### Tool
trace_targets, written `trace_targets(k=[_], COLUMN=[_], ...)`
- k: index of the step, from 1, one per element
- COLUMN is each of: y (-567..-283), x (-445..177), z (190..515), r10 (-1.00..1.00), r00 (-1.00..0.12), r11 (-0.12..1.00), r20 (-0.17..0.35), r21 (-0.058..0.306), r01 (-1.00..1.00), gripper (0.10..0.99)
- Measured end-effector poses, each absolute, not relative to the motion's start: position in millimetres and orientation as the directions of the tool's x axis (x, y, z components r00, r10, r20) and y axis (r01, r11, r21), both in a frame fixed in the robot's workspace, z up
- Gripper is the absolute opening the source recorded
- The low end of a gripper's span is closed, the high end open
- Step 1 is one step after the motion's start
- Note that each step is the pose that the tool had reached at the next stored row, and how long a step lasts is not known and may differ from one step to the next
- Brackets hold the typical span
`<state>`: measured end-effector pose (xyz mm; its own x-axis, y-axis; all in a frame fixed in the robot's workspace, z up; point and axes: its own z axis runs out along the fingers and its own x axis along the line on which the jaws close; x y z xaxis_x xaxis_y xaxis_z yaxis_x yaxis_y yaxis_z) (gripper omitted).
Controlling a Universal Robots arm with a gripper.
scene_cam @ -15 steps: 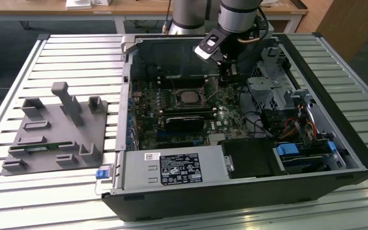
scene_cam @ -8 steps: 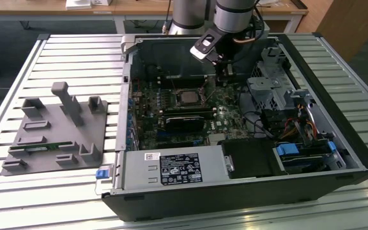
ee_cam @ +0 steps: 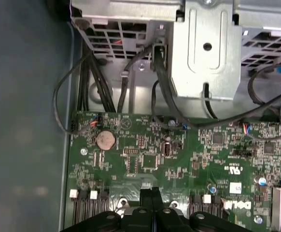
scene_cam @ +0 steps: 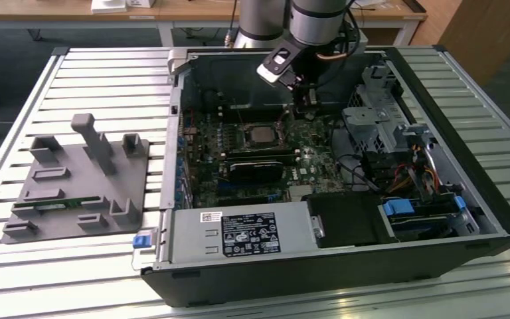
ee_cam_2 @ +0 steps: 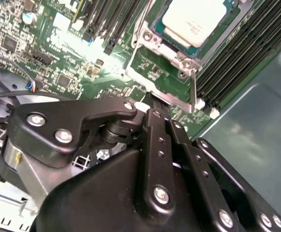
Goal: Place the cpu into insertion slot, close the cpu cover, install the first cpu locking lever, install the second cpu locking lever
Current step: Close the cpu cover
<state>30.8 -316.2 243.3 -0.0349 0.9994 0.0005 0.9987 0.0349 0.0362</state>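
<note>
The cpu [ee_cam_2: 197, 18], a pale silvery square chip, lies flat in the insertion slot [scene_cam: 259, 135] on the green motherboard inside the open computer case. A silvery metal frame [ee_cam_2: 162, 54] with screws borders the slot's edge nearest my fingers; I cannot tell whether it is the cpu cover. A thin metal lever rod [ee_cam_2: 193, 89] stands up at that frame's corner. My gripper [scene_cam: 305, 109] hangs low over the board just beyond the slot, on the exterior view's right of it. Its black fingertips [ee_cam: 150, 192] are pressed together with nothing seen between them, and the gripper [ee_cam_2: 151, 107] stays apart from the rod.
Long black memory slots [ee_cam_2: 237, 53] flank the socket. A black card [scene_cam: 257, 169] lies in front of it. Drive cages and cable bundles [scene_cam: 397, 143] fill the case on the exterior view's right. A grey parts fixture [scene_cam: 74, 183] sits on the slatted table outside the case.
</note>
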Motion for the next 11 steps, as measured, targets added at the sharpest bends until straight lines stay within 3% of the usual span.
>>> trace_targets(k=[11], y=[-316], x=[15], z=[243], r10=[0.999], r00=[-0.035], r11=[0.035], r20=[0.001], r21=[0.036], r01=[0.999], gripper=[0.106])
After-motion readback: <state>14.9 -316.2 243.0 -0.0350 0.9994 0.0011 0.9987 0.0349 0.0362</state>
